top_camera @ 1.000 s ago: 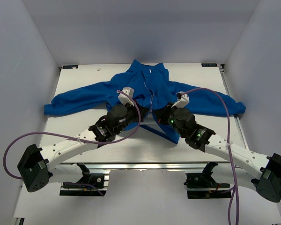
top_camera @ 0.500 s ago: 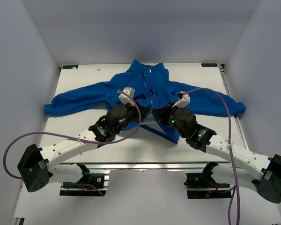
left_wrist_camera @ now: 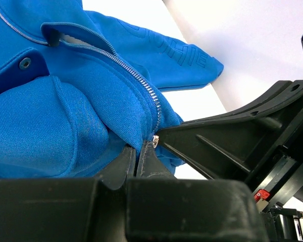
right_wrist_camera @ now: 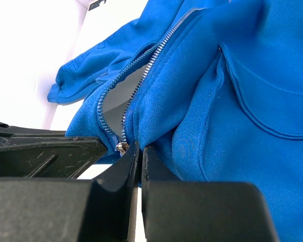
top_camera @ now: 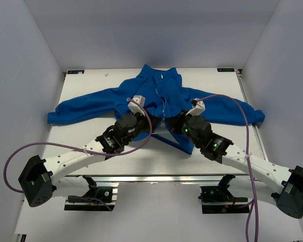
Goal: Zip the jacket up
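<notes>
Clamped shut on the bottom hem of a royal-blue fleece jacket (top_camera: 161, 93), left gripper (left_wrist_camera: 140, 151) and right gripper (right_wrist_camera: 140, 151), at the foot of its light metal zipper (left_wrist_camera: 141, 86). Spread sleeves-out along the far edge of the white table (top_camera: 91, 80). Barely started, seemingly: teeth parted above the hem, nearly the full run left to close.

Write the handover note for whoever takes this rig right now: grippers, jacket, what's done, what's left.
Left gripper: shut on the jacket at the hem, beside the zipper bottom.
Right gripper: shut on the opposite hem edge, close against the left's.
Jacket: on the table, front hem held up off it, collar away from the arms, sleeves spread.
Done: both bottom zipper ends pinched and brought together.
To do: tooth rows stand apart above the hem, lining showing; engage the ends, pull the slider up to the collar.
</notes>
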